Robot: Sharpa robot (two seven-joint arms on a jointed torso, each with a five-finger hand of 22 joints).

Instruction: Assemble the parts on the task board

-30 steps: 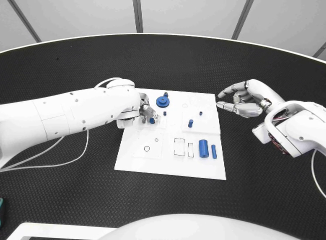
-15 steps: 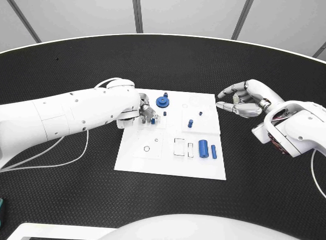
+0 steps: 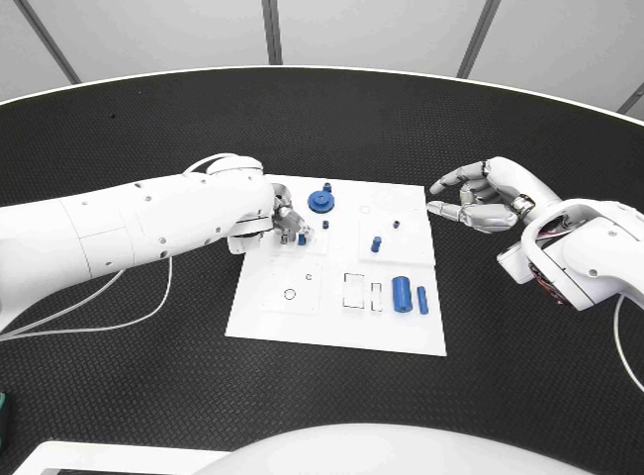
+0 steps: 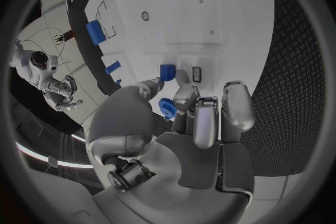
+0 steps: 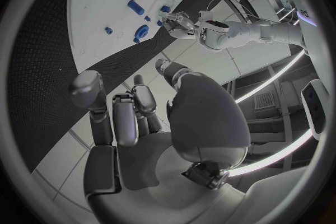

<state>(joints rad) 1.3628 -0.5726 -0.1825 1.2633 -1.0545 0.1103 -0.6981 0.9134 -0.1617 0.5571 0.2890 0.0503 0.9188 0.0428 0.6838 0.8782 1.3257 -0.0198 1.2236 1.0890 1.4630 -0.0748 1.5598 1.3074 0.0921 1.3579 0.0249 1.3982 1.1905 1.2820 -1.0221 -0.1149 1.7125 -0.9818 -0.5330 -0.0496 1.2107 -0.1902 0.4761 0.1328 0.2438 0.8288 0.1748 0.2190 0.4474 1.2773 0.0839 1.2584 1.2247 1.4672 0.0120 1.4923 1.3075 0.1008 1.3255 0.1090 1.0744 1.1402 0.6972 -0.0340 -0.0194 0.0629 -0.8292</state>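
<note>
Pinching a small blue part (image 4: 167,72) between thumb and fingers (image 4: 186,94) of the left hand (image 3: 283,226), holding it low over the upper left area of the task board (image 3: 336,327), just beside the round blue gear-like part (image 3: 322,201). Probably seating this piece into a slot there, though the exact slot is hidden under the fingers. Best done by keeping the part upright, lowering it straight and pressing lightly, releasing only once it sits flush. Waiting beside the board's right edge, over the black worktop (image 3: 150,129): the right hand (image 3: 482,197), fingers loosely curled, grasping nothing. Lying near the board's lower right: a larger blue cylinder (image 3: 402,293) and a thinner blue pin (image 3: 423,300), not yet placed.
</note>
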